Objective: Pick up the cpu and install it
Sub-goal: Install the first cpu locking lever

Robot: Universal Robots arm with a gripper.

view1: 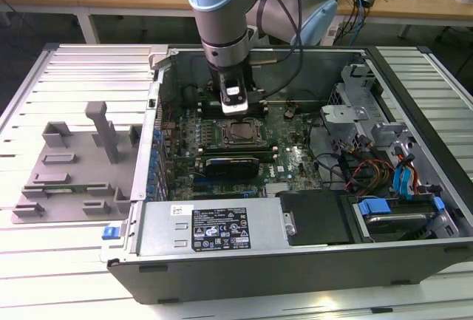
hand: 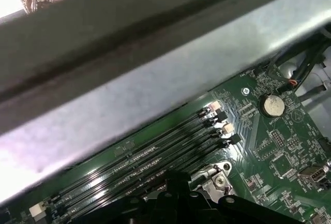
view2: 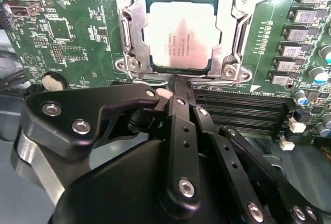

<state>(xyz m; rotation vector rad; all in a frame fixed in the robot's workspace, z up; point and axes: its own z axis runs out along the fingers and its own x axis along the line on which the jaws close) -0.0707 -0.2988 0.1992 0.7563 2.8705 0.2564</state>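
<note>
The claw (view2: pixel 175 81) hangs inside the open computer case (view1: pixel 295 268), low over the green motherboard (view2: pixel 67 32), and in the second wrist view its black fingers (view2: pixel 178 92) come together to a narrow tip with no gap between them and nothing held. Just ahead of that tip, close to it, the cpu (view2: pixel 178 35) lies flat in its socket, silvery-white top plate up, ringed by the metal socket frame (view2: pixel 126 32) with its screws at the corners. To one side of the fingers, running alongside them, lie the dark memory slots (view2: pixel 243 110), and beyond these stands a row of small grey components (view2: pixel 292 48) on the board. On the other side of the claw a round coin battery (view2: pixel 54 82) sits on the board. In the exterior view the claw (view1: pixel 235 107) sits at the end of the arm (view1: pixel 218 9) directly behind the socket and cpu (view1: pixel 242 132), toward the case's rear wall. Outside the case, well away toward the exterior view's left, a grey plastic tray (view1: pixel 66 179) with upright blocks rests on the slatted table (view1: pixel 44 261). In the first wrist view the memory slots (hand: pixel 155 151) run beneath a pale metal wall of the case (hand: pixel 170 89).
</note>
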